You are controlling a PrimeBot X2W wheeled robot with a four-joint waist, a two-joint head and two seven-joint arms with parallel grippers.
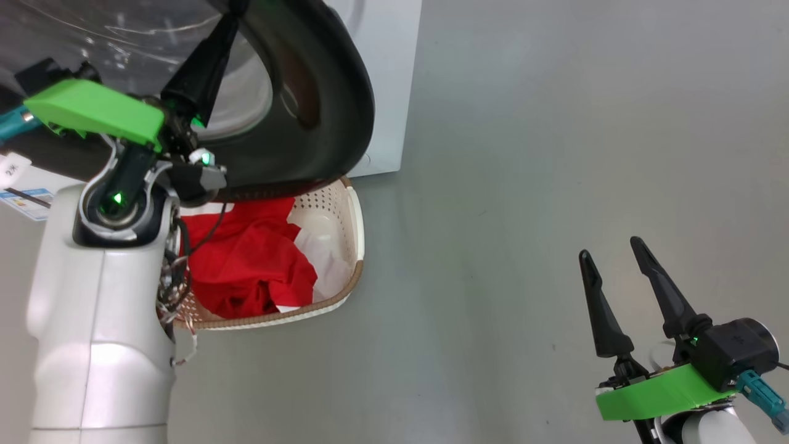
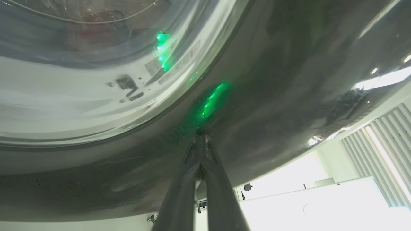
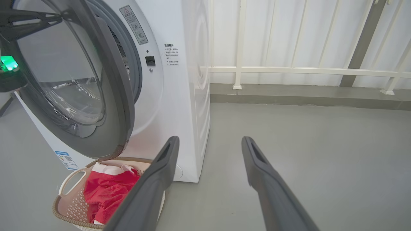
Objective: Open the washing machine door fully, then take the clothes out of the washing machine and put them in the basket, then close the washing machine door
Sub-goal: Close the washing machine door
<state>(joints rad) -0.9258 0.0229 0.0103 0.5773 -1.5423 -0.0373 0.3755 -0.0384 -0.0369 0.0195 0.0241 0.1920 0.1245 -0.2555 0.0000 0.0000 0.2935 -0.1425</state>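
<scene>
Both grippers empty: left gripper (image 1: pixel 231 18) pinched closed against washing machine door (image 1: pixel 333 92), upper left; right gripper (image 1: pixel 610 248) splayed wide, lower right. Clothes (image 1: pixel 246 259) in basket (image 1: pixel 359 240), lower left.

Soft, even daylight is washing over the grey floor (image 1: pixel 555 154) ahead of the right gripper (image 1: pixel 609 246), casting barely a shadow. Green indicator light is smearing across the glossy washing machine door (image 2: pixel 257 96) just past the tips of the left gripper (image 2: pixel 200 136) (two patches, one on glass, one on rim), while the room (image 2: pixel 305 205) to that gripper's lower right is blowing out to white. Wide-angle distortion is tilting the railing (image 3: pixel 305 70) above the right gripper.
</scene>
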